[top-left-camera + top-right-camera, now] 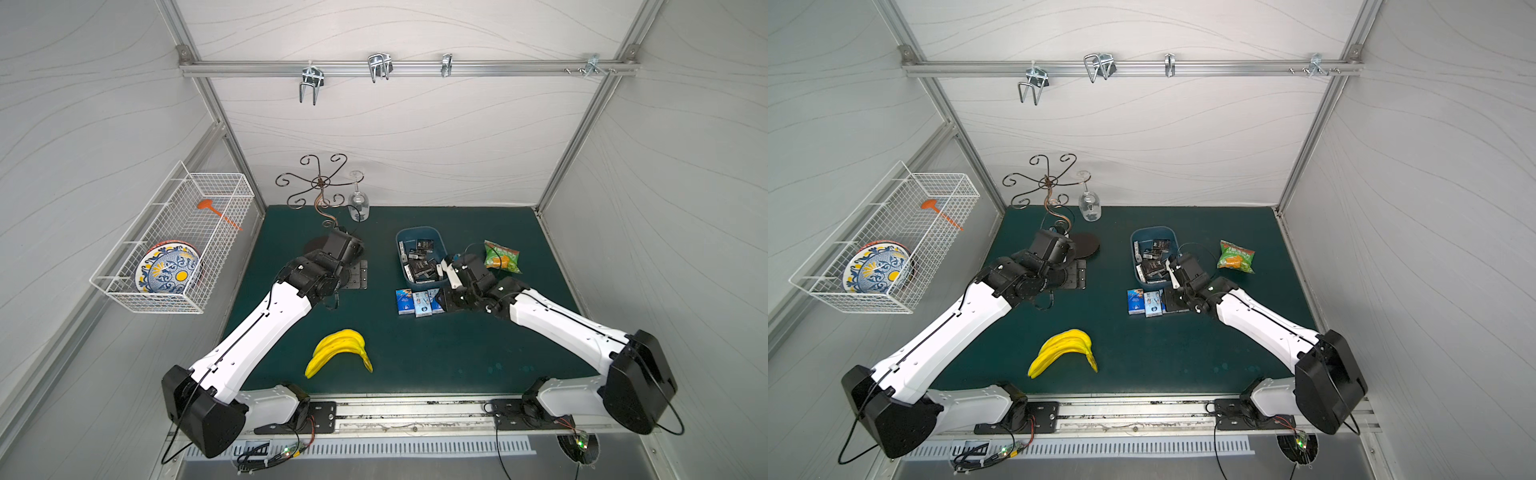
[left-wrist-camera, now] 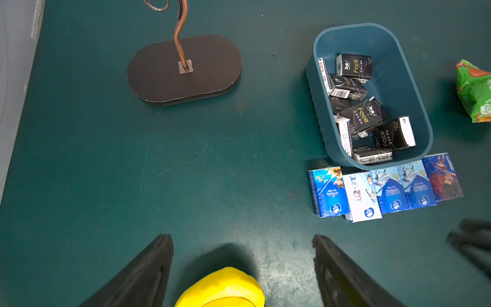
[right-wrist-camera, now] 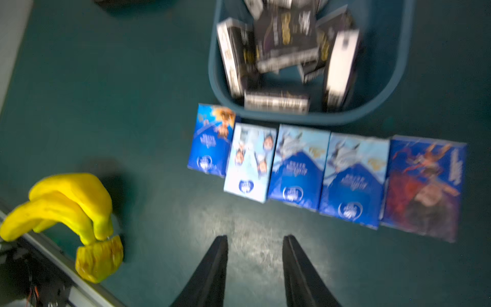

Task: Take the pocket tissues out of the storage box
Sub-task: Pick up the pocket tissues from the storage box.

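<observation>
Green mat (image 1: 415, 353): five tissue packets (image 3: 297, 167) out, just beside box (image 2: 393, 66); black packets (image 2: 362, 114) left inside box; right gripper (image 3: 255, 238), left gripper (image 2: 241, 236) parted, empty.

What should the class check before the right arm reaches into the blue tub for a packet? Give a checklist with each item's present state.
1. Right pincer open and empty: ok.
2. Left pincer open, away from the storage box: ok.
3. Box emptied: not ok; black packets lie inside.
4. Five removed packets lie in a row outside: ok.
5. Number of black packets: cannot tell; they overlap.
</observation>
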{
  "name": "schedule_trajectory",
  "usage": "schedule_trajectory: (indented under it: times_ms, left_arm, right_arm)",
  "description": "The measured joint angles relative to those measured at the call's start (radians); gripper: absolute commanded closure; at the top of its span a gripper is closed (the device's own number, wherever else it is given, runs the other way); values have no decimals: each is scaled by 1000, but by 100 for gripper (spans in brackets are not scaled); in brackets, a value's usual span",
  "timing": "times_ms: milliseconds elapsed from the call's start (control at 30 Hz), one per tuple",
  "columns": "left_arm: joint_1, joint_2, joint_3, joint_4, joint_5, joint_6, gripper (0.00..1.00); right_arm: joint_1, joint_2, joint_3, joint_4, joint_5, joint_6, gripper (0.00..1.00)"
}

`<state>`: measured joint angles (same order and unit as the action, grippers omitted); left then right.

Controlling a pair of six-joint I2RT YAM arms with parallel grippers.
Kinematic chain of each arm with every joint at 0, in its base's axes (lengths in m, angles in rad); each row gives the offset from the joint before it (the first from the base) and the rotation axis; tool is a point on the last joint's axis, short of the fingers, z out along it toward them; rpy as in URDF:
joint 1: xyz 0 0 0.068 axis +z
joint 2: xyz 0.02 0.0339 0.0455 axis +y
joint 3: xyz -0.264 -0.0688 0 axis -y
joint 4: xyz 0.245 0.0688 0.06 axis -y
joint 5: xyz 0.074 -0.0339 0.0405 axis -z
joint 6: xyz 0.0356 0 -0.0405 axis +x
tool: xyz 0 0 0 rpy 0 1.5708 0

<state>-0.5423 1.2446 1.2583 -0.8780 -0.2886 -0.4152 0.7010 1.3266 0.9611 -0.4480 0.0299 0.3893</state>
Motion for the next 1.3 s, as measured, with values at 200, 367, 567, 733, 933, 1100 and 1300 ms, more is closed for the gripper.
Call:
schedule_trajectory:
  times_ms: [200, 367, 567, 733, 933, 1100, 1300]
  left_arm:
    - [0, -3, 0, 0, 0, 0, 13]
    - [0, 0, 0, 0, 0, 1, 13]
    - [0, 3, 0, 0, 0, 1, 13]
    - [0, 3, 0, 0, 0, 2, 13]
    - [0, 3, 0, 0, 0, 5, 13]
    - [0, 4, 0, 2, 0, 11, 13]
    - [0, 8, 0, 4, 0, 12, 13]
  right_arm:
    - [-59, 145, 265, -33, 77, -87, 53]
    - [-67, 326, 357, -68, 137, -145, 52]
    - [-67, 450, 396, -101, 196, -189, 52]
    - [-69, 512, 432, -105, 225, -207, 52]
    - [-86, 571, 443, -101, 237, -214, 54]
    - [-105, 605, 446, -95, 241, -224, 72]
    - [-104, 600, 446, -89, 246, -230, 83]
